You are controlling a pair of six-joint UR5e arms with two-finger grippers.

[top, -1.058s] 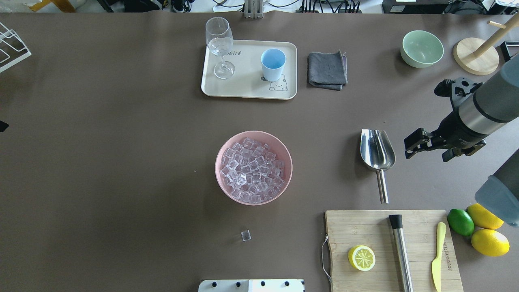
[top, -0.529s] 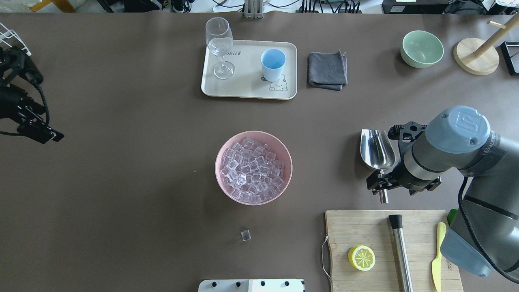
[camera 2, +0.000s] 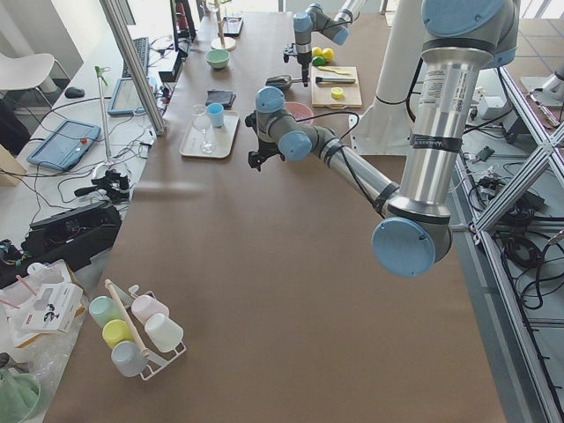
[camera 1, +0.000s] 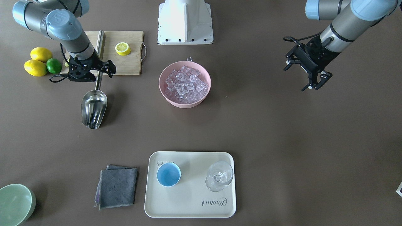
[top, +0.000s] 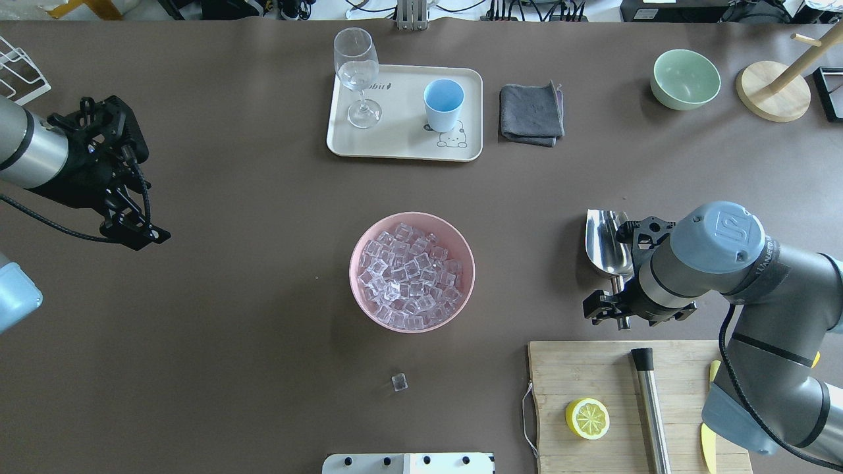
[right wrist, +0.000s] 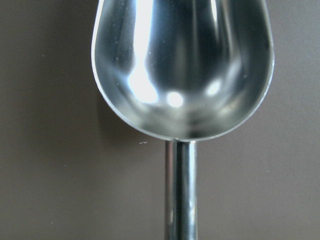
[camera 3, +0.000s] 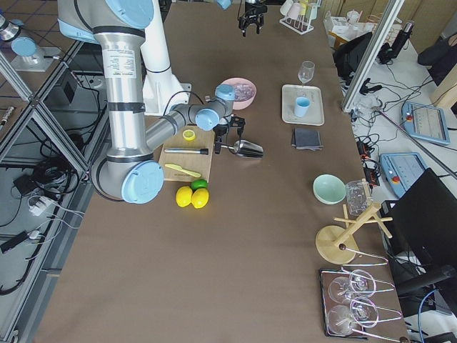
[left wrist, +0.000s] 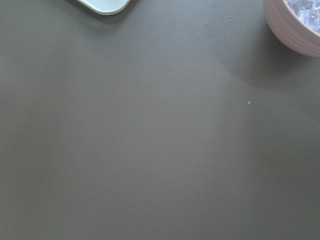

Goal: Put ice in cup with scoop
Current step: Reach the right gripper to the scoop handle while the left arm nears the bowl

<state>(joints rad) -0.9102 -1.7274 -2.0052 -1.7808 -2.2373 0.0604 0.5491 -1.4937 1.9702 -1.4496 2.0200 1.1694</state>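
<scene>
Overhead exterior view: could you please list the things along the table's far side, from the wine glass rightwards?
wine glass → cup → grey cloth → green bowl → wooden stand

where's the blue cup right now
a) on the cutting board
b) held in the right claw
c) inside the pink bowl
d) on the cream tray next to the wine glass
d: the cup stands upright on the cream tray, with the wine glass on the same tray beside it.
</scene>
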